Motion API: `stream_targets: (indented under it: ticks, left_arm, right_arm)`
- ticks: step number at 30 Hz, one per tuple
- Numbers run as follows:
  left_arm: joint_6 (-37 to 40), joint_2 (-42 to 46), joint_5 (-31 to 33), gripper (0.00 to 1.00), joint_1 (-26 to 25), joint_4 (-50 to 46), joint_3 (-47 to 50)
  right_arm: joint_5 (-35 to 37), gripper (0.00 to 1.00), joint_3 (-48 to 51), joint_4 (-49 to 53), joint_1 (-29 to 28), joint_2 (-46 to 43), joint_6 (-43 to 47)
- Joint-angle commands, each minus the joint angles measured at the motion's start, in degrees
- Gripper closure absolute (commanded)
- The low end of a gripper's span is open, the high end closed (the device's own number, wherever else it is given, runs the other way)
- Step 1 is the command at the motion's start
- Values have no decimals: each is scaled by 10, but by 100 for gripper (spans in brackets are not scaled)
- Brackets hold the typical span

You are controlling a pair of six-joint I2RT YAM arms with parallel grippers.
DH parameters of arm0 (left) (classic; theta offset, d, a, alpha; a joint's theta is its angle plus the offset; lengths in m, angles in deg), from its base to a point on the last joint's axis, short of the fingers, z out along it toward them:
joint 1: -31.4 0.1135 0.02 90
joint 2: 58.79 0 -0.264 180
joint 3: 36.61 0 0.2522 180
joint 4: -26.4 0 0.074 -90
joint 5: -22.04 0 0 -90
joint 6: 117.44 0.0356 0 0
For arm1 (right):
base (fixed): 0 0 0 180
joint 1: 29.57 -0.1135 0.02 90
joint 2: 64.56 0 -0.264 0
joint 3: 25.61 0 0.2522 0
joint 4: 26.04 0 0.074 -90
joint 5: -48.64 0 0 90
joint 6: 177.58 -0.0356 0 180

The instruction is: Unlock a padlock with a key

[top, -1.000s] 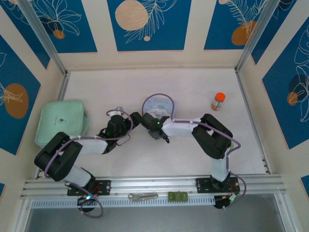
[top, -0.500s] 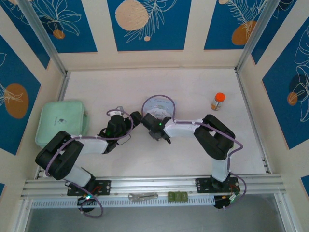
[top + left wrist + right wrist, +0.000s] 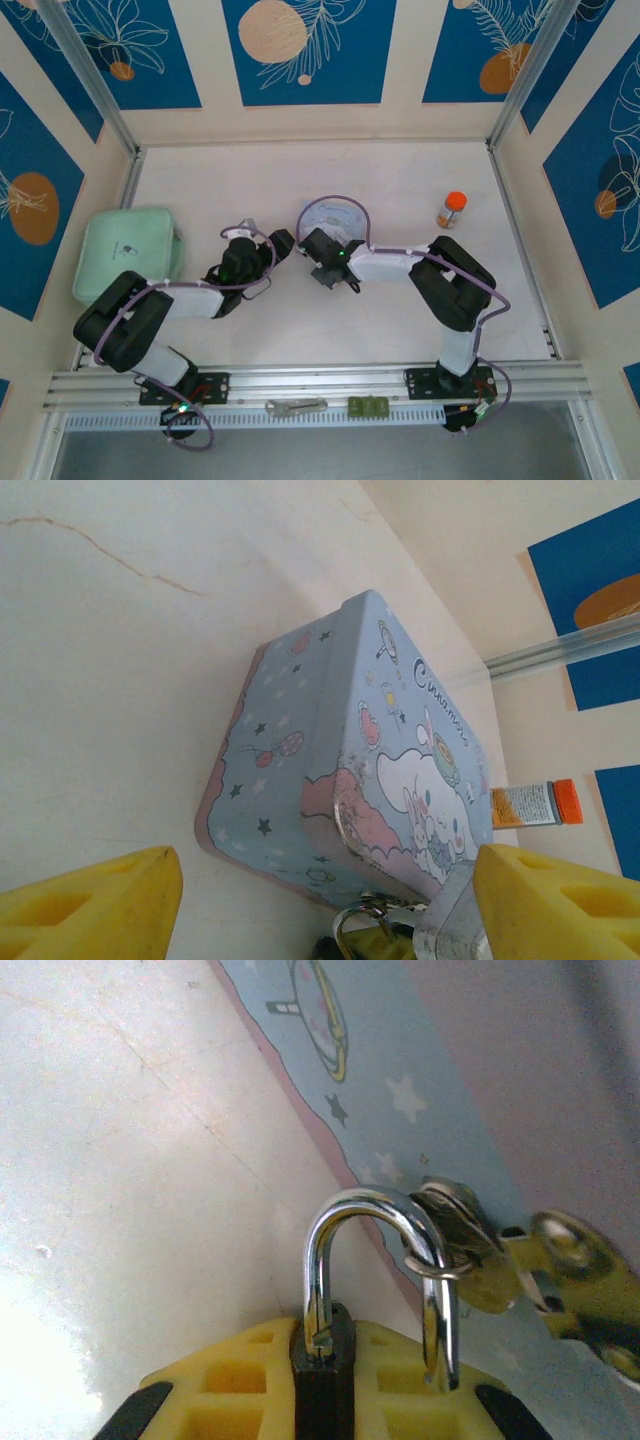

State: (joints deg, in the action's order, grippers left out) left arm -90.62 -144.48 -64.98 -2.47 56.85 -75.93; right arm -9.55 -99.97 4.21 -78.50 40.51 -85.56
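A white bench (image 3: 400,180) sat between cream walls (image 3: 400,60) carrying blue panels (image 3: 350,70) with orange discs (image 3: 505,68); an aluminium rail (image 3: 330,378) lined its near edge.

The right gripper (image 3: 316,252) is keeping its fingers closed on the padlock (image 3: 322,1390) while the right arm is shifting slightly rightward, its elbow swinging outward and its wrist sliding along the near side of the light-blue tin (image 3: 330,212).

Bright, even light, soft shadows, white glare on the table (image 3: 50,1360), blurry tin (image 3: 470,1070).
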Motion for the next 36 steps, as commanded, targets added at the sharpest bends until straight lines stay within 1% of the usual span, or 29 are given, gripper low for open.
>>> stream_targets:
  ticks: [1, 5, 10, 23, 27, 31, 36]
  left_arm:
    - [-7, -9, -12, 24, 2, 23, 5]
    - [-8, -9, -14, 24, 2, 25, 6]
    - [-8, -9, -17, 24, 2, 27, 8]
    - [-9, -12, -23, 25, 2, 33, 5]
    - [-9, -14, -26, 27, 2, 34, 5]
    - [-8, -23, -36, 32, 2, 50, 4]
    - [-10, -36, -47, 34, 2, 67, 2]
  right_arm:
    - [-40, 100, 14, -35, 3, -22, 29]
    - [-68, 100, 19, -59, 10, -30, 50]
    - [-72, 100, 8, -69, 22, -24, 74]
    - [-120, 100, 0, -85, 44, -31, 143]
    - [-152, 100, 5, -94, 54, -44, 144]
    - [-173, 100, 0, -94, 59, -50, 137]
    - [-208, 100, -12, -91, 61, -51, 130]
